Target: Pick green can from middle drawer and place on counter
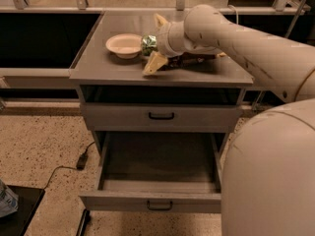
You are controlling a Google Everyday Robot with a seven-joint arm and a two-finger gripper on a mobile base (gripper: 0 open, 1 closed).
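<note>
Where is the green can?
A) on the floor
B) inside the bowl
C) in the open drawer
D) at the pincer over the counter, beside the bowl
D: the green can is at the pincer over the counter, beside the bowl; the open drawer holds nothing.

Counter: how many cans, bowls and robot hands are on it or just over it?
Green can: 1
Bowl: 1
Hand, at the can over the counter: 1
Total: 3
</note>
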